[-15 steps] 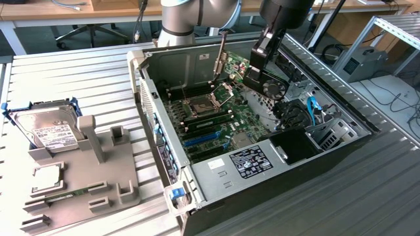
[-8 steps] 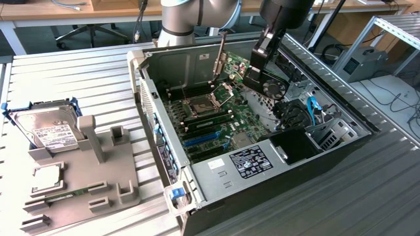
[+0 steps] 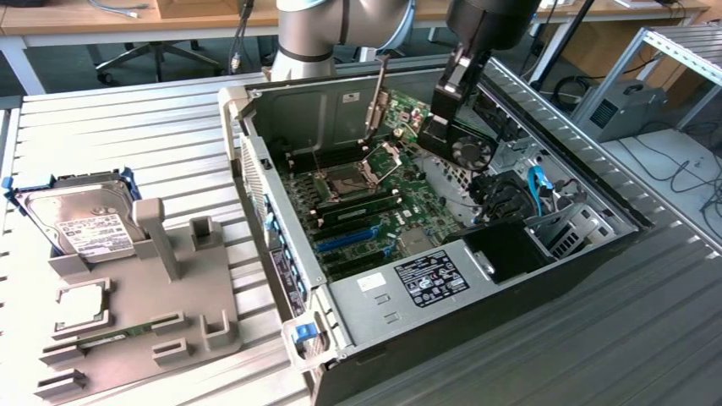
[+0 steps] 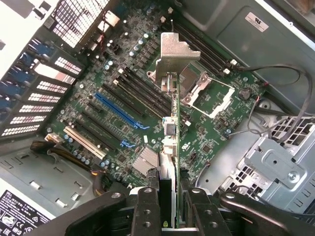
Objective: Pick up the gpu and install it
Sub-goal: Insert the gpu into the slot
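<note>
**Graphics card held over the open computer**

The gripper (image 3: 454, 85) hangs above the open computer case (image 3: 282, 279), which lies on its side on a slatted metal table (image 3: 135, 127). It is clamped on the gpu (image 3: 465, 145). In the wrist view, the two black fingers (image 4: 147, 206) press against either face of the card (image 4: 170, 147), which is seen edge-on and runs away from the gripper (image 4: 170, 199).

The card is in the air and is not seated in any slot. From the exterior view, it hangs over the far part of the case, with its round fan turned toward that view's right. It is above the area of the CPU socket (image 3: 358, 176). Its silver end bracket (image 4: 174, 51) is at the end furthest from the fingers. In the wrist view, the bracket lies over the memory slots and the edge of the socket frame (image 4: 204, 91).

Below the card is the green motherboard (image 3: 390, 211). Its long blue expansion slot (image 4: 118, 110) is bare and lies off to one side of the card's line. A blue cable (image 3: 536, 182) curls near the drive bays on the exterior view's right.

Well away from the case, on the exterior view's left, stands a grey parts fixture (image 3: 169, 279). A hard drive (image 3: 84, 222) with a white label leans in its far end. A narrow green memory stick (image 3: 118, 332) lies in a groove nearer the front.
</note>
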You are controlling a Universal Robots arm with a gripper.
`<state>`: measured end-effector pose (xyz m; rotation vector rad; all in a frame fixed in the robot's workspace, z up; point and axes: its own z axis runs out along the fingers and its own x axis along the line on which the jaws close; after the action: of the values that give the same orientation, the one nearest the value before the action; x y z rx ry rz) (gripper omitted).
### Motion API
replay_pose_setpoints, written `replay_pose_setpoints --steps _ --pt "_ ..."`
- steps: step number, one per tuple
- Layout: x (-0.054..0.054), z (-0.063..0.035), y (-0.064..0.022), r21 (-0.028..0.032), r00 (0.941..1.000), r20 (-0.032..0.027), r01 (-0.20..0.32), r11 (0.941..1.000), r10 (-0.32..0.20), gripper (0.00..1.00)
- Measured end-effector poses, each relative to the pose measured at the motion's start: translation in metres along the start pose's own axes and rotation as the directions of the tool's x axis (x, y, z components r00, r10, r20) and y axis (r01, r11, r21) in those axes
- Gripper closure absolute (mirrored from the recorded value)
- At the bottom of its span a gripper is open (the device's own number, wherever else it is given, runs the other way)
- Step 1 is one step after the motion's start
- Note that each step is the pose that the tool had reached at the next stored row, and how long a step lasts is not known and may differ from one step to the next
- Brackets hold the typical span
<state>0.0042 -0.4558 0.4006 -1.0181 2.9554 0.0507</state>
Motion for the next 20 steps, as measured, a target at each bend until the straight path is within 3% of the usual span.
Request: replay_pose_setpoints --steps 20 --pt "0.0 0.0 0.0 -0.0018 0.9975 -0.0018 0.071 0.9975 -0.071 0.74"
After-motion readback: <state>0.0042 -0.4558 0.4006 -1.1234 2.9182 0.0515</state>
